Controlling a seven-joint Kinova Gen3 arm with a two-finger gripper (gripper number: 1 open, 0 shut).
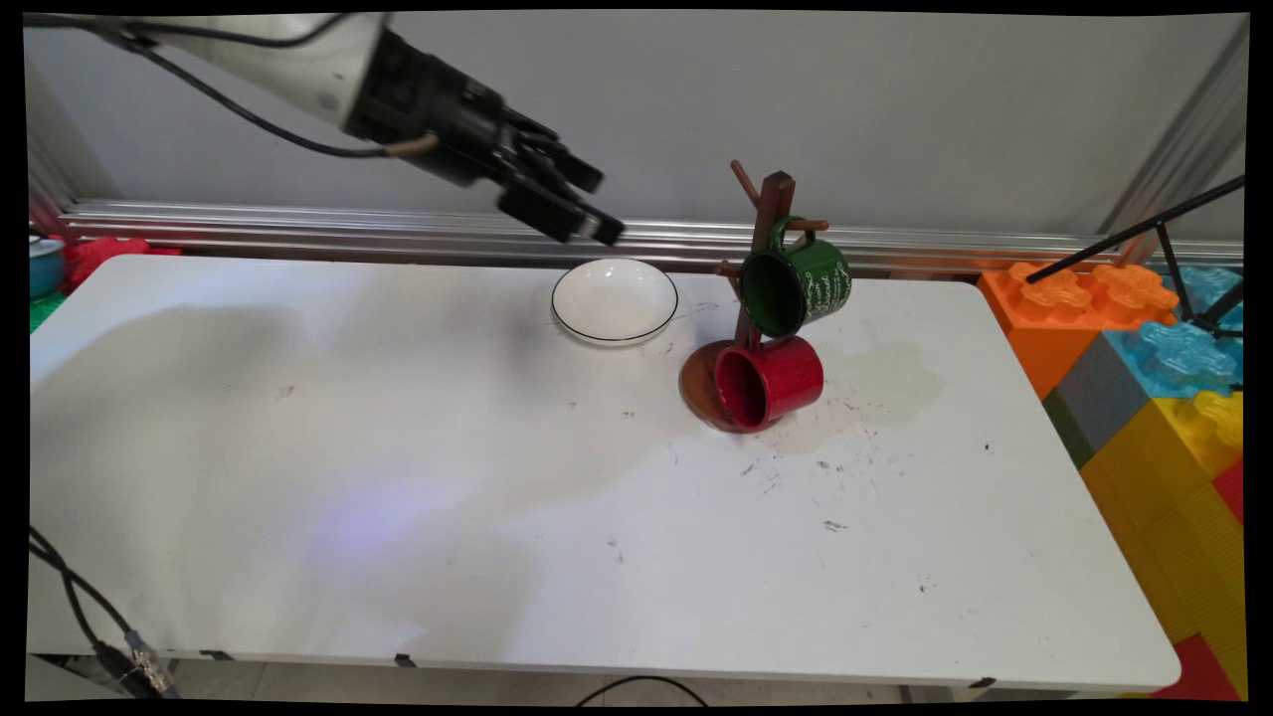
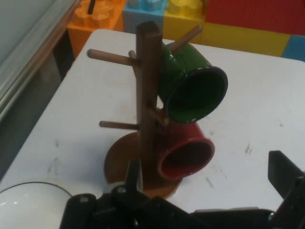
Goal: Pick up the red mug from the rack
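Gripper (image 1: pixel 582 204) open above white, black-rimmed bowl (image 1: pixel 615 299).

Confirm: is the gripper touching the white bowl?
Apart. The main view shows the gripper raised in the air, above and a little in front of the white bowl, which sits alone on the table. Its fingers are spread in the hand view, holding nothing.

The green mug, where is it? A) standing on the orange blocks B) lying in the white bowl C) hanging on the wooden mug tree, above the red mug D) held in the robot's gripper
C: the green mug hangs from a peg of the wooden mug tree, with the red mug below it by the base.
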